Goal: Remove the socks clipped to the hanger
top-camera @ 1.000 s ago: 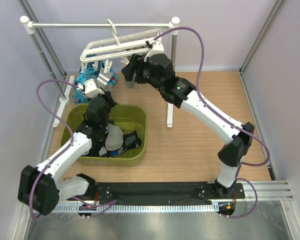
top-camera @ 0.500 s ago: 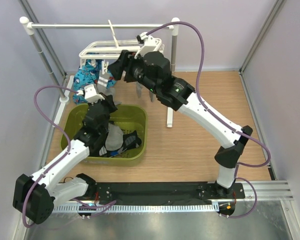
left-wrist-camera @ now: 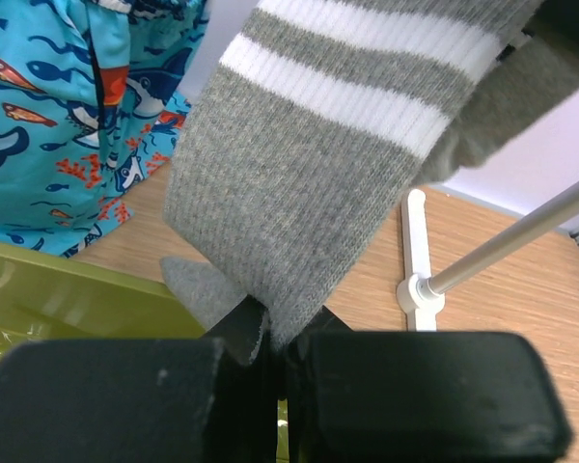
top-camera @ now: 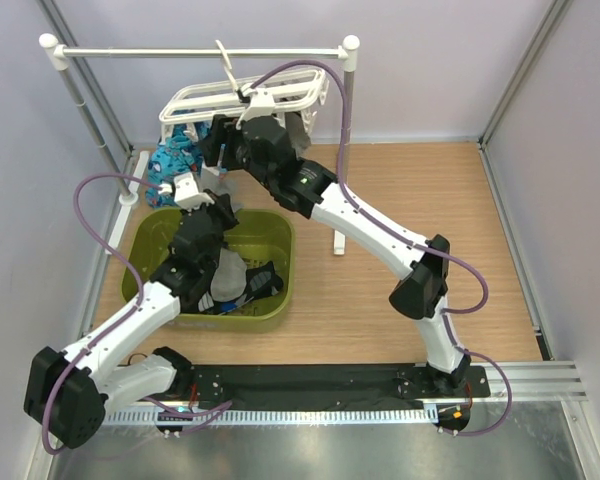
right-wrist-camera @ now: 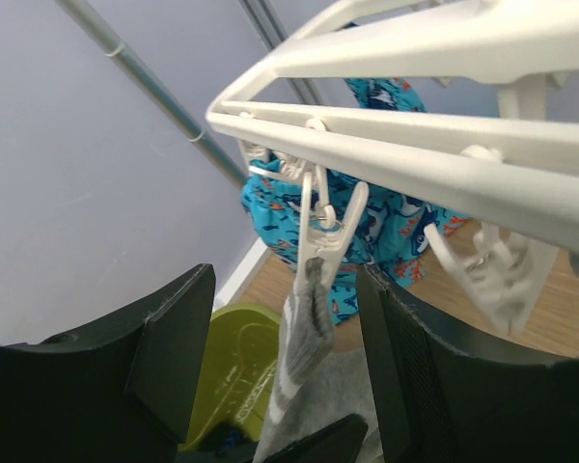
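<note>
The white hanger [top-camera: 242, 98] hangs by its hook from the rail, and its bars [right-wrist-camera: 415, 48] fill the top of the right wrist view. A grey sock with white stripes [left-wrist-camera: 309, 193] dangles from one clip [right-wrist-camera: 323, 236]. My left gripper [left-wrist-camera: 275, 338] is shut on the sock's lower tip, just above the bin. My right gripper [right-wrist-camera: 285, 357] is open, its fingers [right-wrist-camera: 174, 347] standing either side of that clip and the grey sock [right-wrist-camera: 304, 338] without touching them. A blue patterned cloth [right-wrist-camera: 386, 222] hangs behind it. My right gripper [top-camera: 225, 150] sits under the hanger's left half.
A green bin [top-camera: 152, 232] lies below the hanger with a grey sock [top-camera: 225, 272] and a dark sock [top-camera: 262, 282] inside. The white rail stand [top-camera: 348, 120] has a foot on the wooden floor [left-wrist-camera: 417, 260]. Metal frame poles [top-camera: 90, 100] and walls close in on the left.
My right arm has swung left along the hanger, from its middle to the clip holding the grey sock. The hanger has swayed. My left gripper has stayed shut on the sock.
</note>
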